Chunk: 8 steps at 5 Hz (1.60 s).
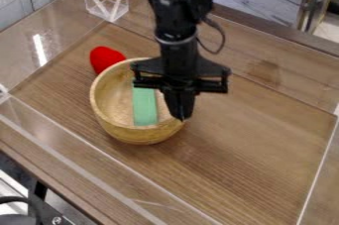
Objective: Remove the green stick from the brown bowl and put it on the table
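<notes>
The green stick (146,105) lies flat inside the brown bowl (106,116), which stands left of the middle of the table (252,165). My gripper (181,108) points straight down at the bowl's right inner side, just right of the stick. Its dark fingers are pressed together and look shut, with nothing visibly between them. Whether the tips touch the stick or the bowl I cannot tell. The black arm rises from the gripper toward the top of the view and hides part of the bowl's far rim.
A small red object (103,57) sits on the table right behind the bowl's left rim. A clear plastic holder (106,5) stands at the back. Low clear walls (315,184) edge the tabletop on the left, front and right.
</notes>
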{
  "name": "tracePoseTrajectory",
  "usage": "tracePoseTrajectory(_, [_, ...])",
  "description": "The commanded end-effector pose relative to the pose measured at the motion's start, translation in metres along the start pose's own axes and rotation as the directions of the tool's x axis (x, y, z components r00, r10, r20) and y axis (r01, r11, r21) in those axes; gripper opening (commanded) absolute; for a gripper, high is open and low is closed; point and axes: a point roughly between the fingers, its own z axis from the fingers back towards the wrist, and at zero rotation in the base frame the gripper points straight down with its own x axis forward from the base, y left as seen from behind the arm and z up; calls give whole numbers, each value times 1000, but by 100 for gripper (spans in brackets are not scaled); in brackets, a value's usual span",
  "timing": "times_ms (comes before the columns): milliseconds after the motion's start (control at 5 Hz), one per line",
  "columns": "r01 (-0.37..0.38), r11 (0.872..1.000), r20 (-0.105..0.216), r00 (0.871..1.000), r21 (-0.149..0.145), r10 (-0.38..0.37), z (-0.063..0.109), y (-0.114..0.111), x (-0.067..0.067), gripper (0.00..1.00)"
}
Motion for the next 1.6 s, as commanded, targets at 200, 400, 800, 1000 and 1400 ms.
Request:
tracePoseTrajectory(200, [69,998,23,997,-5,-69,-24,-19,-10,0])
tracePoseTrajectory(400, [110,994,19,994,-12,-110,-26,-20,-8,0])
tracePoseTrajectory(800, [162,986,8,987,-23,-162,-17,-31,-5,0])
tracePoseTrajectory(1000, [178,984,3,984,-28,-178,-4,-42,-3,0])
tracePoseTrajectory(1400, [108,994,-21,994,-13,-108,6,-28,-7,100])
